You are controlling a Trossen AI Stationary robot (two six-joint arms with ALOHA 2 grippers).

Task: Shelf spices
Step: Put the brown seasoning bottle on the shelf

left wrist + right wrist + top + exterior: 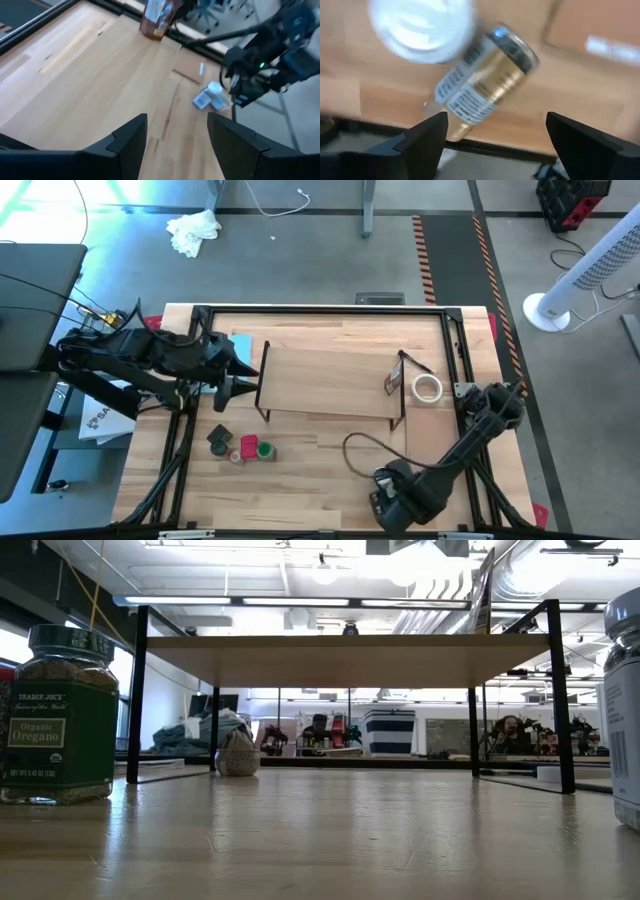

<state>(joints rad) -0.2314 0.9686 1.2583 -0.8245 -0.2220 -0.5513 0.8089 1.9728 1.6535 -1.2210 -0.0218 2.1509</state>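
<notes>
**Both arms over the table, spice jars mostly off the rack**

Left arm: reaches in from the table's left side, raised and nearly level. Left gripper (232, 376) sits at the left end of the shelf (330, 380), its dark fingers (127, 140) partly open with nothing between them.

Right arm: folded from the right edge down toward the near edge. Right gripper (385, 502) hangs at the front rim of the table (300, 480), fingers (427, 132) wide apart, gripping nothing.

Shelf: pale plank on black wire ends, standing mid-table. One brownish pouch (393, 383) stands on the plank's right end; a white tape ring (428, 388) lies just beside that end.

Jar cluster (240, 446): dark, red and green tops grouped on the table in front of the shelf's left end.

Seen only from the wrists: a clear bottle with a dark cap (480, 82) lying on its side beside a white-topped jar (420, 27), both just ahead of the right gripper.

Seen only from the low camera: the label on a green-lidded jar (60, 715) reads oregano; a pale bundle (237, 753) rests beneath the plank.
</notes>
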